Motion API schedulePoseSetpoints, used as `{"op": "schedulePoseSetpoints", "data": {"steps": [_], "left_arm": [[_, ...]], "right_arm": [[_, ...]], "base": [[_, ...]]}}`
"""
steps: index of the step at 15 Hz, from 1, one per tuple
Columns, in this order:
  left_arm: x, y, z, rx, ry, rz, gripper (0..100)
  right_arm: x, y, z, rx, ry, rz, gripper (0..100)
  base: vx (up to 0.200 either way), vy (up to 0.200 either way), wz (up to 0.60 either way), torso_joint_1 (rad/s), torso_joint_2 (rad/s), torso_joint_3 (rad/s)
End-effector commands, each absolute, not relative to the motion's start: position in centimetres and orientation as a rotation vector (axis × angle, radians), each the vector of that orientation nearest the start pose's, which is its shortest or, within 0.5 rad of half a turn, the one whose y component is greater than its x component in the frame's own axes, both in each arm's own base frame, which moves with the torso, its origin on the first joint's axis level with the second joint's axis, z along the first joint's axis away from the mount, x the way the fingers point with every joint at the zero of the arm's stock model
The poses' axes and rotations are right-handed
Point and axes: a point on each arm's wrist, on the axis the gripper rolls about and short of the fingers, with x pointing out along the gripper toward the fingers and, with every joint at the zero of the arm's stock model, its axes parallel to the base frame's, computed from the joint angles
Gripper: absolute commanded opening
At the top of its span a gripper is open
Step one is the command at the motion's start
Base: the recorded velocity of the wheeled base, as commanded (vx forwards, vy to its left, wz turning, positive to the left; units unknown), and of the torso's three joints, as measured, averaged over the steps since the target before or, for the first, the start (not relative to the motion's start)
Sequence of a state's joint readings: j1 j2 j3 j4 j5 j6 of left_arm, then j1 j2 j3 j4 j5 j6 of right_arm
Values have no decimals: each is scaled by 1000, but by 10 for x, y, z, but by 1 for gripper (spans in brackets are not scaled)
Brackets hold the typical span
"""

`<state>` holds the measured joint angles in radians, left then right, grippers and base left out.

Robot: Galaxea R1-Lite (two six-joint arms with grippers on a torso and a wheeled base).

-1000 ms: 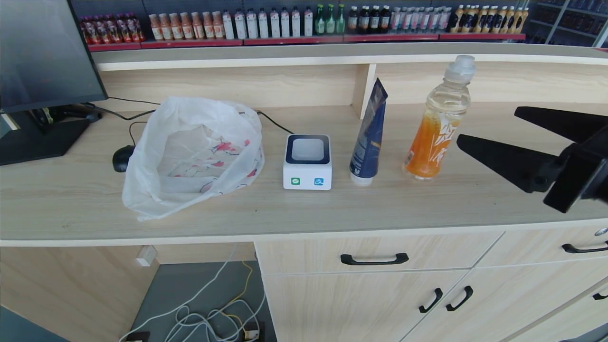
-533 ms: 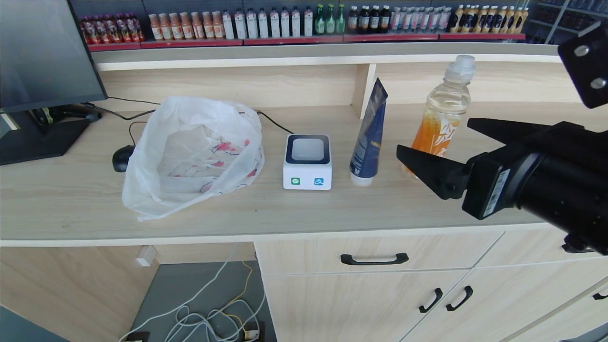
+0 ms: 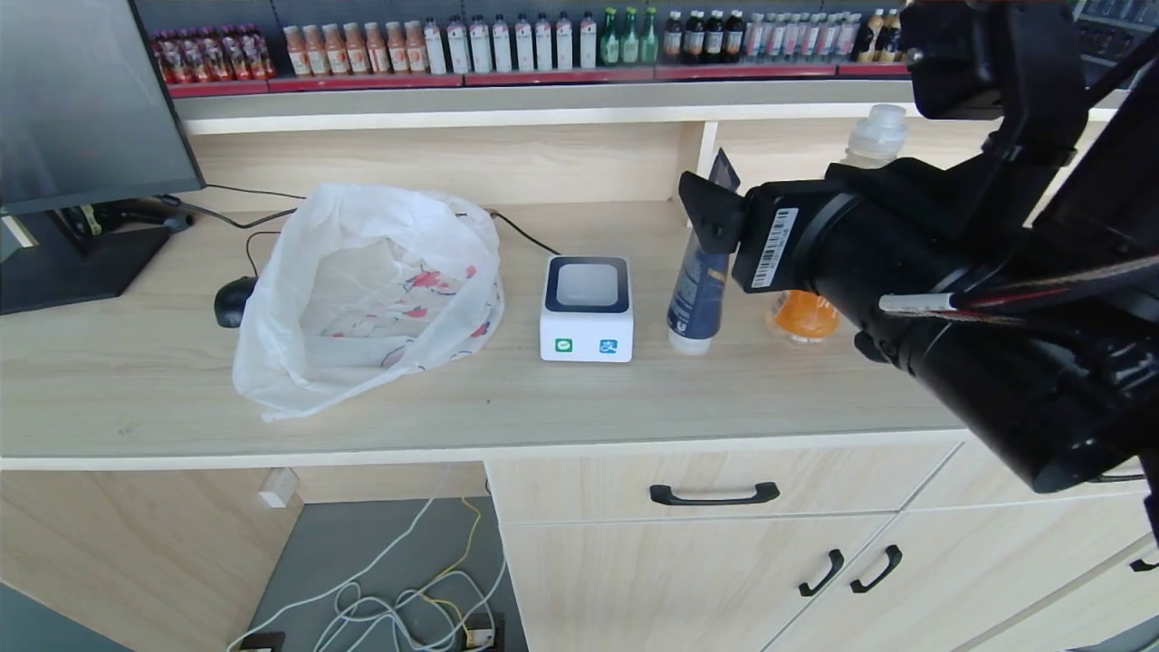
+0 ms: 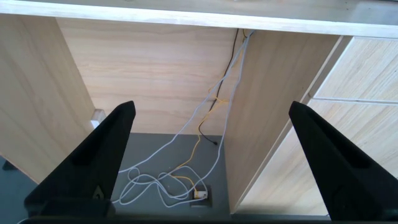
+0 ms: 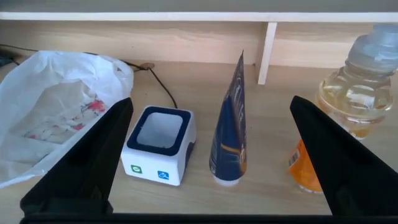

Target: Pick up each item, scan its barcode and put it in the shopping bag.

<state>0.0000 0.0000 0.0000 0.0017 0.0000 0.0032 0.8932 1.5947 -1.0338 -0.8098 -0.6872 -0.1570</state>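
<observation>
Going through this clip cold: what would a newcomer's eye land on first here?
The black right arm looms large on the right, hanging over the counter in front of the orange bottle, with its open right gripper facing the upright blue tube. Next come the white shopping bag, lying open on the left, and the small white scanner between bag and tube.

so on the light wooden counter [image 3: 543, 398] the small white box scanner [image 3: 587, 308] sits in the middle. The white plastic shopping bag [image 3: 367, 290] is at its 9 o'clock and the dark blue squeeze tube [image 3: 694, 299] is just beside it at 3. The clear plastic bottle of orange drink [image 3: 801, 319] is further out at 3. The black computer mouse [image 3: 232, 302] is right by the bag's 9 o'clock side, and the black monitor [image 3: 81, 100] is back at 10.
</observation>
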Motion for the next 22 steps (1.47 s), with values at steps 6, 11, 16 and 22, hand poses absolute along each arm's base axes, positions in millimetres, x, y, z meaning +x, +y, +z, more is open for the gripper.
{"op": "schedulePoseSetpoints", "data": {"steps": [6,11,16,22], "left_arm": [[-23,0,75,3,2,0,100],[-23,0,75,3,2,0,100],[-23,0,75,3,2,0,100],[-23,0,75,3,2,0,100]], "right_arm": [[224,229,292,-6,-198,136,100],[231,232,290,-68,-198,112,100],[253,251,284,-46,-195,57,100],[277,250,271,-16,-223,18,100]], "base": [[0,0,0,0,0,0],[0,0,0,0,0,0],[0,0,0,0,0,0],[0,0,0,0,0,0]]}}
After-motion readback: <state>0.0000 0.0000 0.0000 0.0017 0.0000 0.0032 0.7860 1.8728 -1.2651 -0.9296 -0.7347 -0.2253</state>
